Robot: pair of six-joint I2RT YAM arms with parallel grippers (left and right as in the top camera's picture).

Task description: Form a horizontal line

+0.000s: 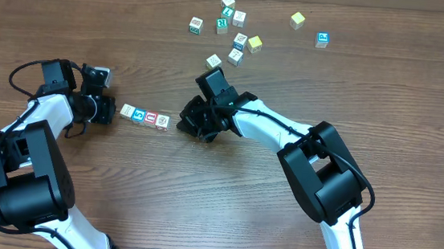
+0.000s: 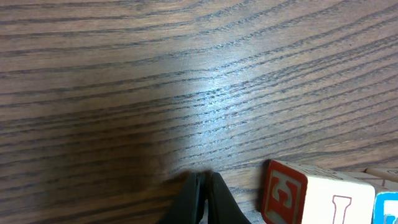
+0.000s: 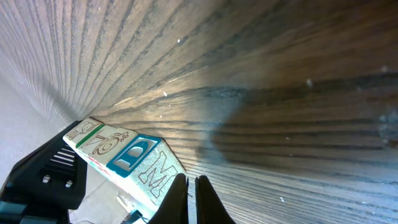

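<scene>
Left hand [image 1: 110, 110] sits at the left end of the row, just beside the first block. In the left wrist view its fingers [image 2: 194, 198] are pressed together with nothing between them, tips low over the counter [image 1: 224, 189].

The row of blocks [image 1: 145, 117] lies left of centre on the counter. It has four small cubes touching side by side, running left-right and tilted slightly down toward the right. They are pale wood-coloured cubes with printed faces: white-ish, blue, red, white-ish from left to right. The wrist view shows the end block [image 2: 305, 200] with red outlined letters on its faces.

Right hand [image 1: 182, 123] is just off the right end of the row, close to the last cube but not clearly touching it. In the right wrist view its fingers [image 3: 177, 198] are drawn in to a thin slit and grip nothing.

Loose blocks [image 1: 237, 37] are scattered at the upper middle of the counter, well apart from the row. I count about eleven: two yellow, two green-faced, one blue-faced off to the right, the rest pale with small prints.
</scene>
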